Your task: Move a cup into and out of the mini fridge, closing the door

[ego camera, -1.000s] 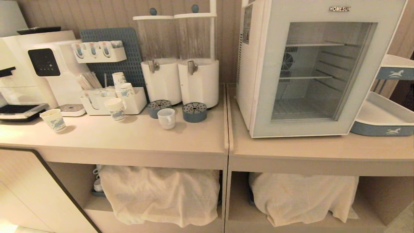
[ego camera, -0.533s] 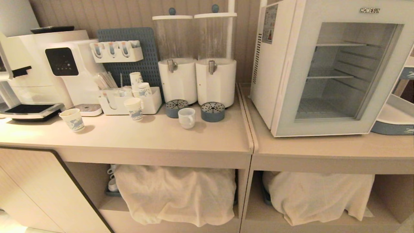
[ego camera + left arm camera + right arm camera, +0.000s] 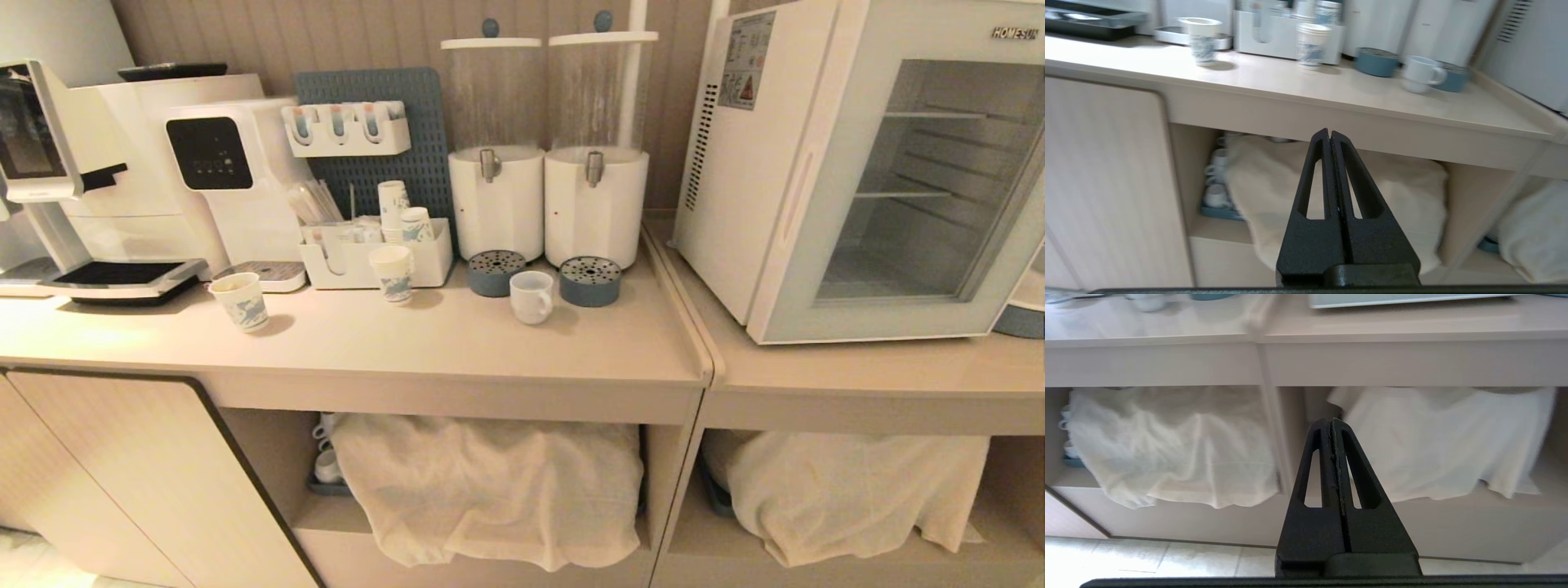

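Whole head view has slid right vs. 1 s ago: camera moved, not the items; fridge now at far right edge, cut off, coffee machine more in view at left.

Cup (image 3: 531,296): upright on left counter (image 3: 457,351), handle toward fridge side, standing between 2 blue drip trays (image 3: 496,272), just in front of them. Not touched by anything. Also seen in left wrist view (image 3: 1419,73).

Mini fridge (image 3: 759,188): on right counter, well apart from cup. Door (image 3: 824,245) closed; wire shelves seen through glass, nothing visible on them.

Behind cup: 2 drink dispensers (image 3: 500,200) w/ clear tops, against back wall. Left of them: blue pegboard, white organizer box (image 3: 367,257) w/ stacked paper cups. 2 loose paper cups (image 3: 394,273) on counter, 1 just in front of the box, 1 near coffee machine (image 3: 98,188).

Under counters: open shelves, each w/ a white cloth (image 3: 490,482) draped over contents; a few mugs visible at left end of left shelf.

Left gripper (image 3: 1329,134): fingers pressed together, holding nothing, low in front of left shelf opening, below counter level. Right gripper (image 3: 1333,424): fingers pressed together, holding nothing, low in front of the divider between the 2 shelf bays. Neither arm in head view.
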{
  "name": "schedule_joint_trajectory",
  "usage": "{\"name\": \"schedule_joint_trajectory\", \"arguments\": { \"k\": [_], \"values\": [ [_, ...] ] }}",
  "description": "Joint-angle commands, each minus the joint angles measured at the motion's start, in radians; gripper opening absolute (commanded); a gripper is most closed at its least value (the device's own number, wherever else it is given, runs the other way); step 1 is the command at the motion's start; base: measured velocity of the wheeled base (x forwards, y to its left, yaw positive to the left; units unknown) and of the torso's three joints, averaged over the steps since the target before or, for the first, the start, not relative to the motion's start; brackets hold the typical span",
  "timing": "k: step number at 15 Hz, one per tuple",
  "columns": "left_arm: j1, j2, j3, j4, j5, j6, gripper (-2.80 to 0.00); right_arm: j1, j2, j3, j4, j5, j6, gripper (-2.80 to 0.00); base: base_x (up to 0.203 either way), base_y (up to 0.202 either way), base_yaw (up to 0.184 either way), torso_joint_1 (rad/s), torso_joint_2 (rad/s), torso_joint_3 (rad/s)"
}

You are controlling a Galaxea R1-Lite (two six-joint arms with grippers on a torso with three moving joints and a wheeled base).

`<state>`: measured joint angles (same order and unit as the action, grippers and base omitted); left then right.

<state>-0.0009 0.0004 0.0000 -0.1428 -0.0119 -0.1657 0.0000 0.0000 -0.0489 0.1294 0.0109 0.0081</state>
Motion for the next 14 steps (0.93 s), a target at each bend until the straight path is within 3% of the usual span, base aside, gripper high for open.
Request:
{"name": "schedule_joint_trajectory", "arguments": {
  "k": [1, 14],
  "values": [
    [-0.001, -0.005, 0.040, -0.001, 0.000, -0.001, -2.80, 0.000, 0.000, 0.000, 0.001, 0.000, 0.000, -2.80, 0.000, 0.195, -0.001, -0.002, 0.00, 0.002],
    [-0.001, -0.005, 0.040, -0.001, 0.000, -0.001, -2.80, 0.000, 0.000, 0.000, 0.001, 0.001, 0.000, -2.80, 0.000, 0.193, 0.001, 0.003, 0.00, 0.003]
  ]
}}
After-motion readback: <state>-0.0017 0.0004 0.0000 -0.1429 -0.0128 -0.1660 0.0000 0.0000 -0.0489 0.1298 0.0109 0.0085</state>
